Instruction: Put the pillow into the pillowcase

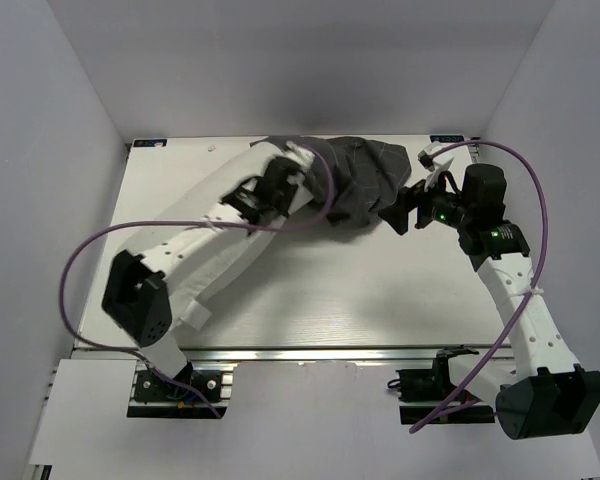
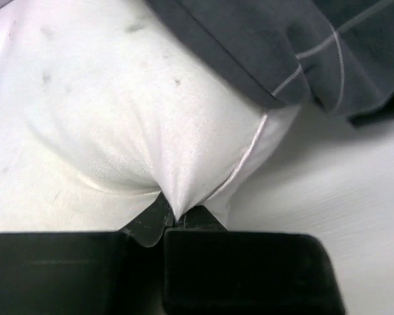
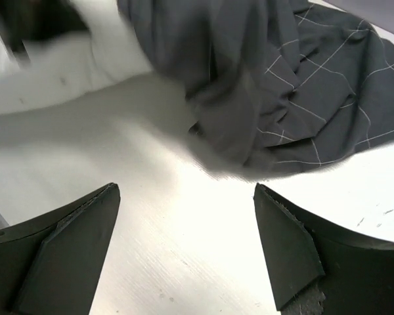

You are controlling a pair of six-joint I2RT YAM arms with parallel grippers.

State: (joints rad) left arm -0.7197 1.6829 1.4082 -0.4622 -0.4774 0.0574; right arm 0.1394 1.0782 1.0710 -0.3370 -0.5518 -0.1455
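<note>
Plump off-white rectangular fabric pillow point(image 1: 228, 266), one end tucked under dark charcoal grid-patterned fabric pillowcase point(image 1: 365, 180), left gripper point(image 2: 174, 220) pinching a pillow fold (beside the pillowcase's edge), right gripper point(image 3: 185, 191) wide apart, empty, near the pillowcase.

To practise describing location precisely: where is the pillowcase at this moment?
In the top view, the pillowcase lies bunched by the table's far edge, centre-right, over the pillow's far end, between the left gripper and the open right gripper.
</note>
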